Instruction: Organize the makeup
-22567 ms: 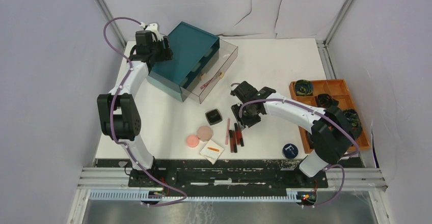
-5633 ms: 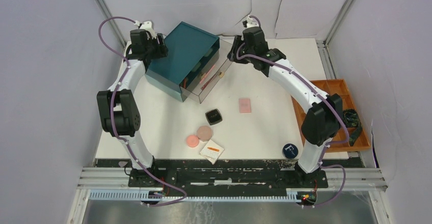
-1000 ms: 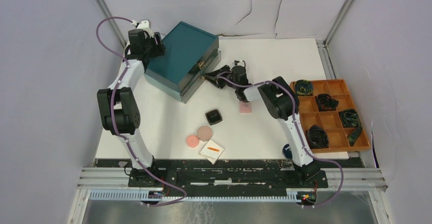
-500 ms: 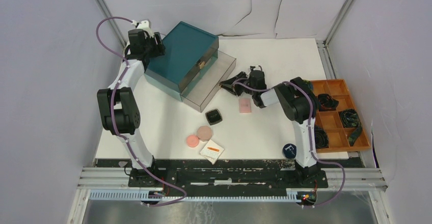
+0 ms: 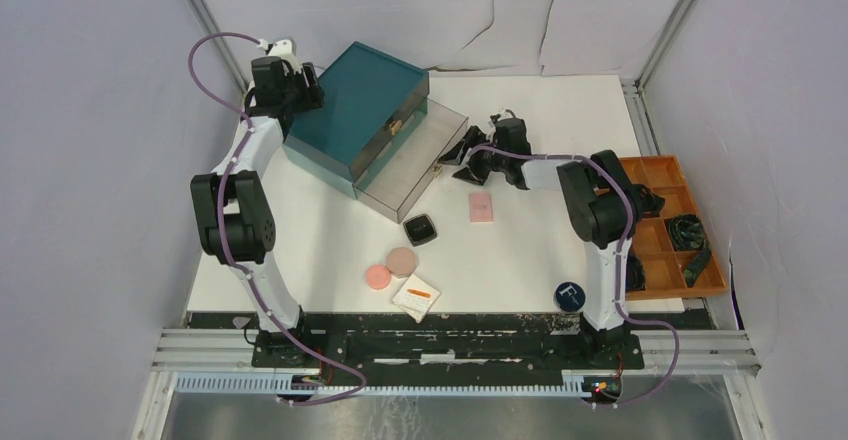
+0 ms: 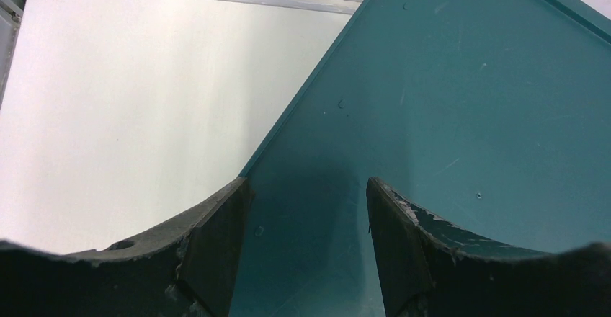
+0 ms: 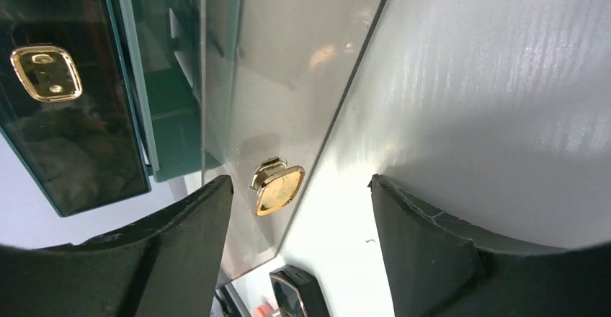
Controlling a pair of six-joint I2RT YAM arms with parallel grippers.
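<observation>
**A:** Starting at the bases, what is still out?

**B:** The white pad (image 5: pixel 416 297) and the F tin (image 5: pixel 569 295). Farther on are the pink disc (image 5: pixel 378 277), the beige disc (image 5: pixel 402 261), the black compact (image 5: pixel 420 229) and the pink square (image 5: pixel 481 207). All lie loose on the table (image 5: pixel 520 260).

**A:** And what's new?

**B:** The lower drawer (image 5: pixel 412 163) of the teal box (image 5: pixel 365 95), shut a second ago, now stands pulled out. The right gripper (image 5: pixel 465 155) beside it has let go, its jaws spread and empty. I'd say the drawer is ready for filling, and the black compact lies closest.

**A:** Do the wrist cameras add anything?

**B:** The right one shows the gold knob (image 7: pixel 278 187) untouched between the fingers, which is also visible from overhead. The left one shows the left gripper (image 6: pixel 306 194) spread over the box's far corner, holding nothing. Whether it presses down, I cannot tell.
</observation>
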